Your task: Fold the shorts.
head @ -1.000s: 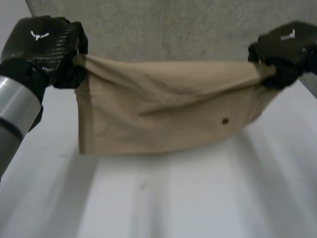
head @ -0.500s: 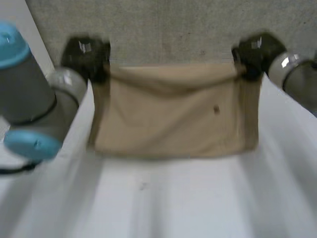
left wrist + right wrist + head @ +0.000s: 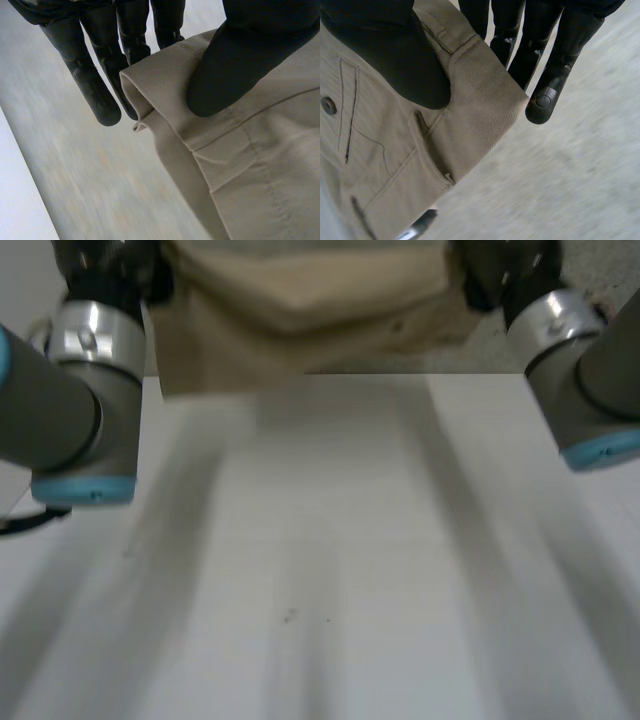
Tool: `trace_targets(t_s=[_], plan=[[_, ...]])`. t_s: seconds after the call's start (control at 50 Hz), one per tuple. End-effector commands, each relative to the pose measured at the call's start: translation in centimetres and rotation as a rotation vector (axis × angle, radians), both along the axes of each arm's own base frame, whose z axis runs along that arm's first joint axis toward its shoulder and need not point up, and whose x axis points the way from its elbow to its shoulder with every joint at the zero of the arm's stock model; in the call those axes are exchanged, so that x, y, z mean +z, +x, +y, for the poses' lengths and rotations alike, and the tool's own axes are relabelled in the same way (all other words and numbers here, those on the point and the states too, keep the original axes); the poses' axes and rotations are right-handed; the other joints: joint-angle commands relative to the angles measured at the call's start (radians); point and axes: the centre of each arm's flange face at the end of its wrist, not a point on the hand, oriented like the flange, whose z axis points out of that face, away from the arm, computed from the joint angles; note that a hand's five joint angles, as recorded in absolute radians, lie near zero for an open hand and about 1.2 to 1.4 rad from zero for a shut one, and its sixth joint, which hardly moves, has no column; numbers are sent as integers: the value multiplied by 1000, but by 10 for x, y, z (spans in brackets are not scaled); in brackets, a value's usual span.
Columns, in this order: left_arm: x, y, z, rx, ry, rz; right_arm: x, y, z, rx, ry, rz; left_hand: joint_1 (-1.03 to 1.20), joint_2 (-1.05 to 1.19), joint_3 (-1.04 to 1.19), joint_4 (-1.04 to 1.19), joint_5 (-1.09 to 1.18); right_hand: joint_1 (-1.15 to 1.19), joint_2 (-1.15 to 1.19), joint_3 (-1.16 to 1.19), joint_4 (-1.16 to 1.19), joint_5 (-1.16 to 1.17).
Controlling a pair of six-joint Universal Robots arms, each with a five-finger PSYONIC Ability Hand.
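left hand and right hand each pinch a top corner of the tan shorts.

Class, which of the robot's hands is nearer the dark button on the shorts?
Right. The right hand pinches the shorts at the corner near the button; the left hand pinches the opposite corner, across the cloth from it.

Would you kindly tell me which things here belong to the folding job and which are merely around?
Job: shorts, left robot hand and right robot hand, each pinching a corner.
Merely around: white table, grey wall beyond it.
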Motion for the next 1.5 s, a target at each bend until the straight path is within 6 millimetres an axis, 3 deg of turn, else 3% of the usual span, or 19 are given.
trace_targets(t_s=[0.02, 0.04, 0.1, 0.22, 0.38, 0.56, 0.66, 0.72, 0.8, 1.02, 1.2, 1.26, 1.28, 1.3, 1.32, 1.34, 1.36, 1.38, 1.5], plan=[[-107, 11, 1, 22, 373, -103, -96, 3, 1, 25, 302, 149, 264, 200, 207, 194, 252, 425, 217, 218, 205, 231], [-117, 10, 3, 21, 403, -120, -116, 3, 3, 20, 376, 196, 264, 200, 207, 194, 252, 425, 217, 218, 205, 231], [-149, 9, 17, 9, 515, -196, -146, -1, 13, 16, 508, 305, 264, 200, 207, 194, 252, 425, 217, 218, 205, 231], [-174, 6, 68, -20, 705, -397, -155, -14, 40, 2, 692, 448, 264, 200, 207, 194, 252, 425, 217, 218, 205, 231], [-153, 34, 118, -1, 804, -492, -121, -38, 92, 20, 817, 523, 264, 200, 207, 194, 252, 425, 217, 218, 205, 231], [-144, 62, 184, -48, 842, -722, -121, -71, 175, 131, 949, 880, 264, 200, 207, 194, 252, 425, 217, 218, 205, 231], [-143, 61, 211, -115, 798, -852, -122, -81, 179, 137, 976, 894, 264, 200, 207, 194, 252, 425, 217, 218, 205, 231], [-136, 53, 200, -107, 751, -822, -122, -80, 171, 129, 940, 854, 264, 200, 207, 194, 252, 425, 217, 218, 205, 231], [-134, 30, 168, -88, 663, -755, -130, -69, 139, 74, 900, 729, 264, 200, 207, 194, 252, 425, 217, 218, 205, 231], [-152, -27, 48, 19, 424, -570, -141, -46, 51, -98, 732, 570, 264, 200, 207, 194, 252, 425, 217, 218, 205, 231], [-175, -64, -8, 39, 343, -541, -160, -20, 5, -172, 606, 548, 264, 200, 207, 194, 252, 425, 217, 218, 205, 231], [-180, -70, -21, 57, 321, -554, -169, -13, -6, -177, 576, 536, 124, 60, 68, 54, 113, 425, 217, 218, 205, 231], [-182, -71, -23, 61, 318, -556, -171, -11, -8, -177, 568, 532, 45, -19, -12, -25, 33, 324, 116, 118, 104, 130], [-182, -72, -25, 66, 313, -555, -175, -10, -11, -178, 559, 526, -70, -134, -126, -139, -81, -107, -315, -314, -327, -301], [-183, -72, -27, 70, 312, -555, -176, -9, -12, -179, 553, 524, -236, -300, -293, -306, -248, -352, -561, -559, -573, -546], [-184, -73, -28, 71, 307, -554, -178, -8, -13, -183, 552, 521, -657, -721, -713, -726, -668, -564, -772, -771, -784, -758], [-184, -73, -28, 72, 306, -554, -178, -8, -14, -185, 548, 516, -841, -905, -897, -911, -852, -735, -943, -941, -955, -929], [-184, -74, -29, 70, 303, -551, -177, -8, -15, -193, 543, 507, -953, -1017, -1010, -1023, -965, -797, -1005, -1003, -1017, -991], [-186, -73, -28, 62, 310, -546, -164, -8, -15, -205, 533, 439, -951, -1015, -1008, -1021, -963, -797, -1005, -1003, -1017, -991]])
